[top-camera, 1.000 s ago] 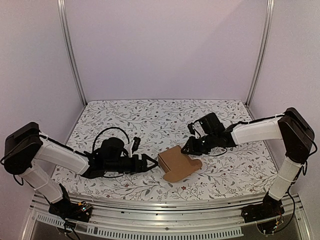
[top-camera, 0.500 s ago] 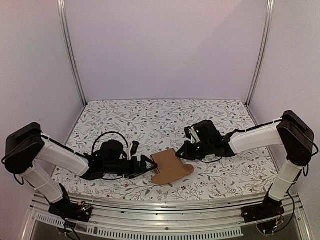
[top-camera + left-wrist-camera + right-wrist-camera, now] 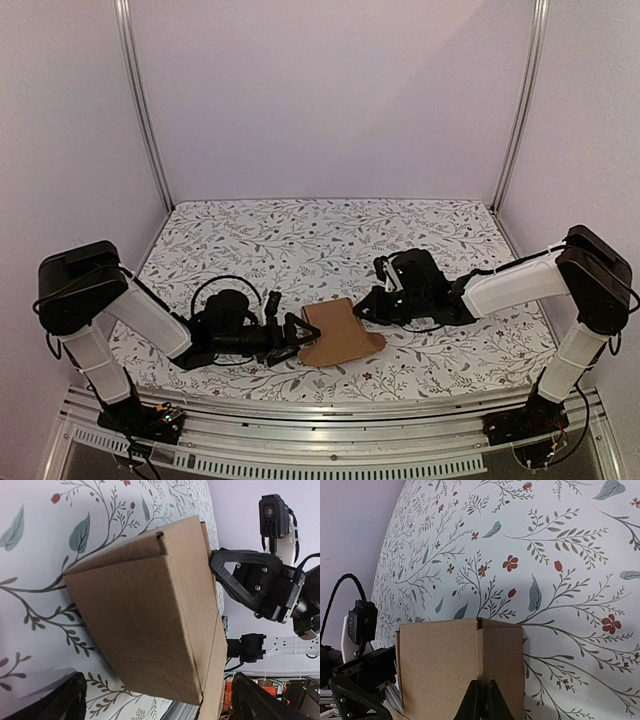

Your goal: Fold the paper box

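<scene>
Matte brown cardboard box [image 3: 340, 336], creased. Right fingers [image 3: 471, 702] pinched on its edge, left fingers [image 3: 65, 700] spread wide. Shifted left since earlier.

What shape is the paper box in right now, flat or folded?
Partly folded. The paper box has panels bent along creases, meeting at a raised corner, while one end sticks out flat.

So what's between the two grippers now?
Just the paper box, per the top view: left gripper open at one end, right gripper shut on the other.
</scene>
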Controlling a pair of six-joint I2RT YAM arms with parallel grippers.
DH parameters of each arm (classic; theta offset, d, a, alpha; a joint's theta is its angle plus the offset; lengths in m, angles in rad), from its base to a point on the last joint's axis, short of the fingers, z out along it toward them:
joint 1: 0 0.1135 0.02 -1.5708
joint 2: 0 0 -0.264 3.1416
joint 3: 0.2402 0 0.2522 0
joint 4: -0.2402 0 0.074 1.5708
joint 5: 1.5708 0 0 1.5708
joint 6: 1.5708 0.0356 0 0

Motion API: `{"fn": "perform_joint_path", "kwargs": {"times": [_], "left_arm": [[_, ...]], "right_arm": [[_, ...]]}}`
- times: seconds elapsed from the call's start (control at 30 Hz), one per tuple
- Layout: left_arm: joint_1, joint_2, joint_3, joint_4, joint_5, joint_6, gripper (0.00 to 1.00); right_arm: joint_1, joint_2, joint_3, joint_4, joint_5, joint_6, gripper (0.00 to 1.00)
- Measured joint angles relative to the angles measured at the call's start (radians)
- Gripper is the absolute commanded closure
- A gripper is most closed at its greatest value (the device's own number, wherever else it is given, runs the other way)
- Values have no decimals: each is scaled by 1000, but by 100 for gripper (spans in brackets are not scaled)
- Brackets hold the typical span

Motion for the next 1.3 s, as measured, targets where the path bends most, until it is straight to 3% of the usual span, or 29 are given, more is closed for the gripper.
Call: {"fn": "perform_joint_path", "kwargs": {"times": [0.67,1.3], "left_arm": [[23,113,64,113,55,-54,1],[34,166,111,133,122,-99,25]], "right_arm": [[1,-54,-60,0,40,0,94],[6,-54,-60,0,48,-16,95]]}}
